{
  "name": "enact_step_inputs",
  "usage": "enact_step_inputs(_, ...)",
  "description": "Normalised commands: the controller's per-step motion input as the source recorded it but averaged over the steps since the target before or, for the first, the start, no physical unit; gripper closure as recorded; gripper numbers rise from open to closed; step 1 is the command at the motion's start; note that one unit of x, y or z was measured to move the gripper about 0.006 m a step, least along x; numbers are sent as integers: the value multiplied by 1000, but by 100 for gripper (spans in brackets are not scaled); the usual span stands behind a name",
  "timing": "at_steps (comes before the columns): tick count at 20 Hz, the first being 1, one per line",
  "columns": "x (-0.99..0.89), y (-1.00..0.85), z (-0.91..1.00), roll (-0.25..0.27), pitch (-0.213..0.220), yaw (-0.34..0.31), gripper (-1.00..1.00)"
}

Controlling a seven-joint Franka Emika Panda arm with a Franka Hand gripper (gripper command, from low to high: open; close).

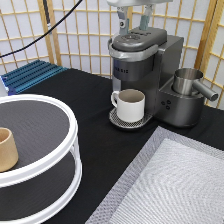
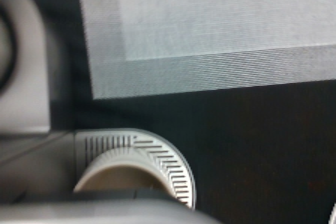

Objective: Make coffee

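gripper open above closed coffee maker, mug beneath

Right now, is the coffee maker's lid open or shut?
Shut: the coffee maker has its lid flat, with the open gripper just above it.

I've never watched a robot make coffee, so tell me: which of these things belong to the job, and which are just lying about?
For the coffee:
- coffee maker, lid closed
- mug on its drip tray
- pincer, open, just above the maker
No pod is visible.

Lying about:
- tan cup on the white shelf
- metal jug
- grey mat
- blue rack
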Motion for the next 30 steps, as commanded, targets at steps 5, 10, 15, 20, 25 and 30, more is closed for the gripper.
enact_step_inputs(5, -648, -175, -135, 65, -129, 108, -100)
enact_step_inputs(10, -582, -366, -198, 49, -144, 81, -100)
enact_step_inputs(15, -615, -285, -411, 46, -113, 109, -100)
enact_step_inputs(20, -350, -253, -389, 45, -100, 123, -100)
enact_step_inputs(25, -151, -125, -220, 20, -78, 122, -100)
enact_step_inputs(30, -228, -220, -665, 26, -43, 128, -100)
